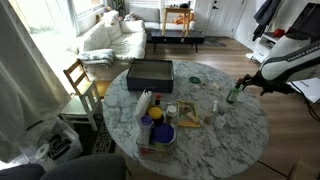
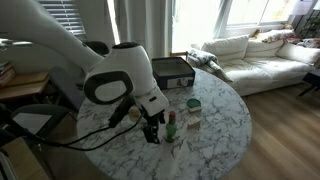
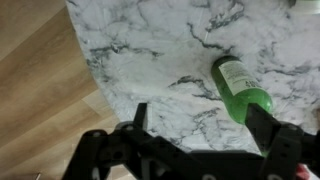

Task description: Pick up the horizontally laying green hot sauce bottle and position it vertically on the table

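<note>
The green hot sauce bottle (image 2: pixel 171 125) stands about upright near the edge of the round marble table (image 2: pixel 215 135). It also shows in an exterior view (image 1: pixel 233 95). In the wrist view the bottle (image 3: pixel 240 88) runs behind my right-hand finger. My gripper (image 3: pixel 200 120) is open, its two dark fingers spread wide over bare marble with the table edge just behind. In both exterior views the gripper (image 2: pixel 153 130) (image 1: pixel 243 88) hangs right beside the bottle. I cannot tell whether the finger touches it.
A black box (image 1: pixel 150 72) sits at the table's far side. A white bottle (image 1: pixel 145 102), a blue-lidded container (image 1: pixel 147 123), a yellow item (image 1: pixel 187 120), a white-lidded jar (image 2: pixel 193 104) and a small bottle (image 1: pixel 215 105) stand mid-table. A wooden chair (image 1: pixel 80 80) stands beside the table.
</note>
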Robot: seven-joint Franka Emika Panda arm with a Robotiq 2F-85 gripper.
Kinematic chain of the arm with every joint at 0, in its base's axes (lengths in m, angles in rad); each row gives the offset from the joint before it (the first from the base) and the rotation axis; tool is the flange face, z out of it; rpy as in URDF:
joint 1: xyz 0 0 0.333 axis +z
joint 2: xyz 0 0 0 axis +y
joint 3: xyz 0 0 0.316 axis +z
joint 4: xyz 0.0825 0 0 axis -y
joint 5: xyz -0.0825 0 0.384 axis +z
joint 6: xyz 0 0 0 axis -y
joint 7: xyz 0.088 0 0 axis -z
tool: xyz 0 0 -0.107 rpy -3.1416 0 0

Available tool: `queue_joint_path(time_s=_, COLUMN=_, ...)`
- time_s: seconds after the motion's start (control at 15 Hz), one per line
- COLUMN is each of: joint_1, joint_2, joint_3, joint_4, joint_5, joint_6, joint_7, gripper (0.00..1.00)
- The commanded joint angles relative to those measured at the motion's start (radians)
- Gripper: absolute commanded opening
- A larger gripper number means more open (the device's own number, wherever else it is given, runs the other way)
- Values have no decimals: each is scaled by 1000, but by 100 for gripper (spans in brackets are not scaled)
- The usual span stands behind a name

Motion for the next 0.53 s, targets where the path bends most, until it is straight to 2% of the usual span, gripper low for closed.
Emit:
queue_joint_path(time_s=0.0, joint_1=-62, joint_2=-100, joint_3=65, joint_4=-10, joint_5=-67, joint_6=-84, joint_7=13, gripper=100)
queue_joint_path(time_s=0.2, joint_1=-137, joint_2=-159, joint_3=139, joint_4=-8, joint_5=-41, joint_6=-99, joint_7=-50, gripper=100)
queue_joint_path(time_s=0.47, joint_1=-217, joint_2=-253, joint_3=230, joint_4=-32, joint_5=6, joint_6=-91, joint_7=-218, gripper=100)
